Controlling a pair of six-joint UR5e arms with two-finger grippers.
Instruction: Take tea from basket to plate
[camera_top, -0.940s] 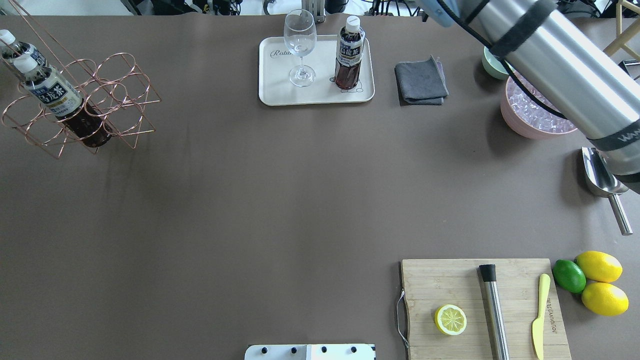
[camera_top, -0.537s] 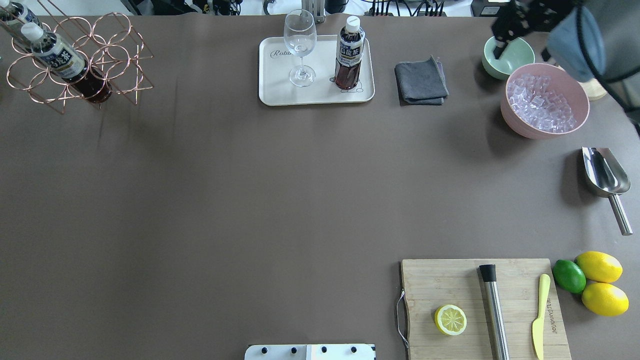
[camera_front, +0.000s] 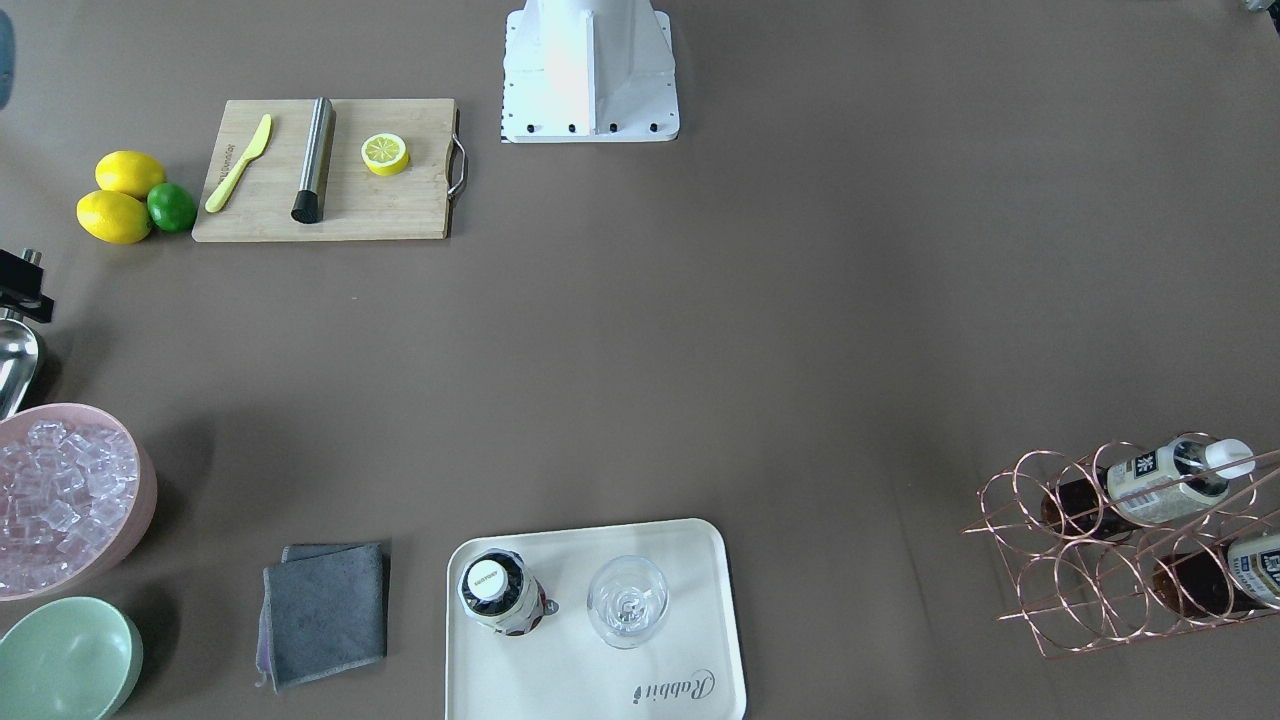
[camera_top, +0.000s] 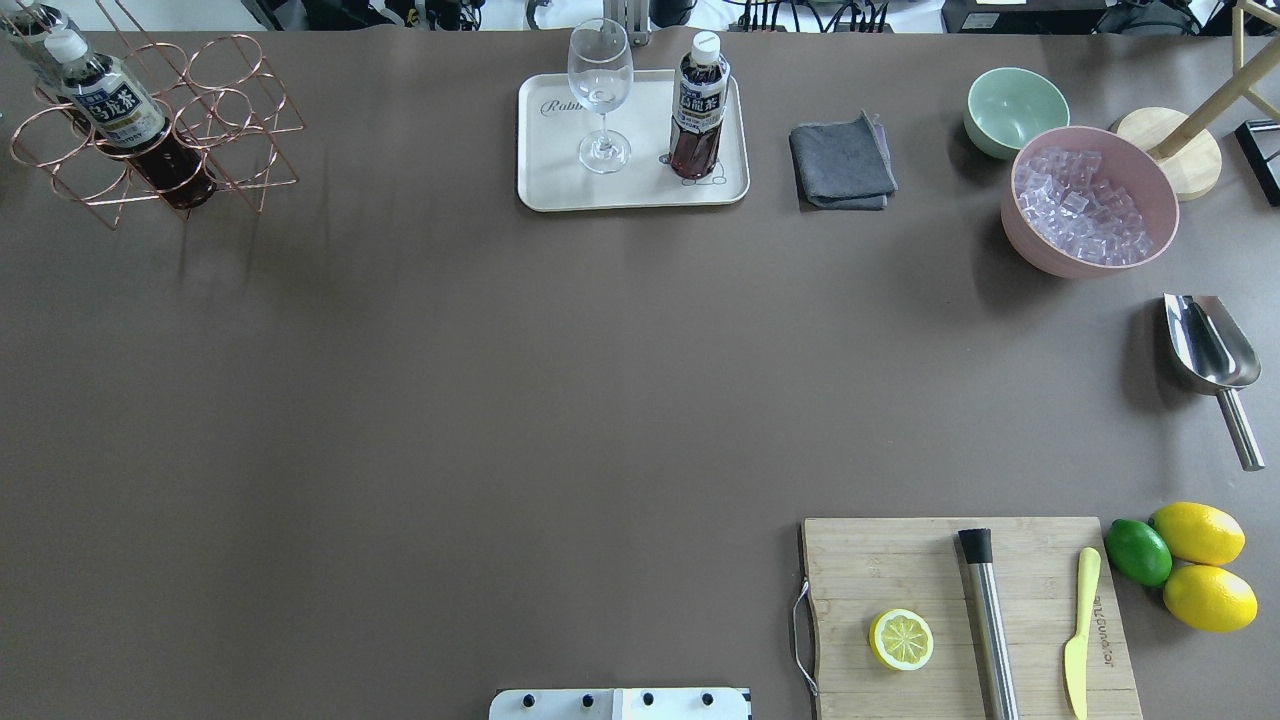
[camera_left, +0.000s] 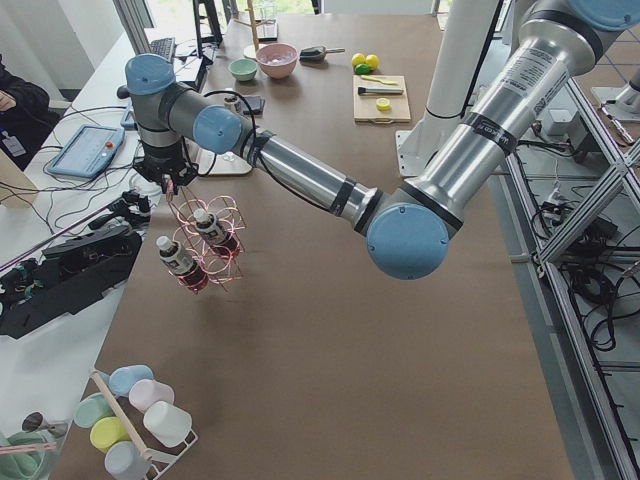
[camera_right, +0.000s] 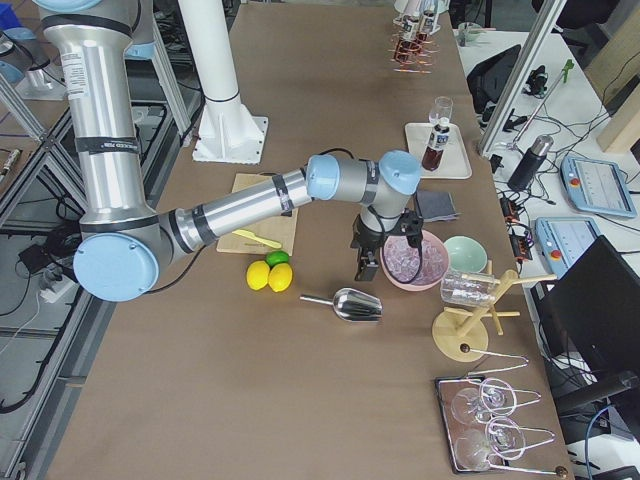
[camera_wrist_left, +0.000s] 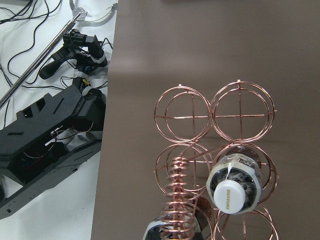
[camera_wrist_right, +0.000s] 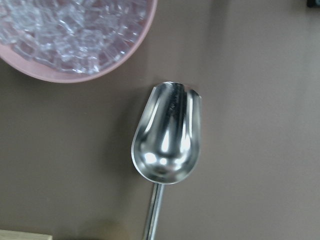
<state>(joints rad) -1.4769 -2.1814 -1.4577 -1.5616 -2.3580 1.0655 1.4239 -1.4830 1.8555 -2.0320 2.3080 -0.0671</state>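
The left arm (camera_left: 300, 172) and the right arm (camera_right: 240, 206) are built alike: brushed-silver tubes joined by rounded pale-blue caps, with black bands strapped round the tubes. A thin black cable loops along the left arm's wrist end. The mount is a white column (camera_right: 212, 60) on a white base plate (camera_front: 590, 122) edged with dark screws.

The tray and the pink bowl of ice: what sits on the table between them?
A folded grey cloth lies between the tray and the pink bowl, touching neither. The overhead view shows this most clearly.
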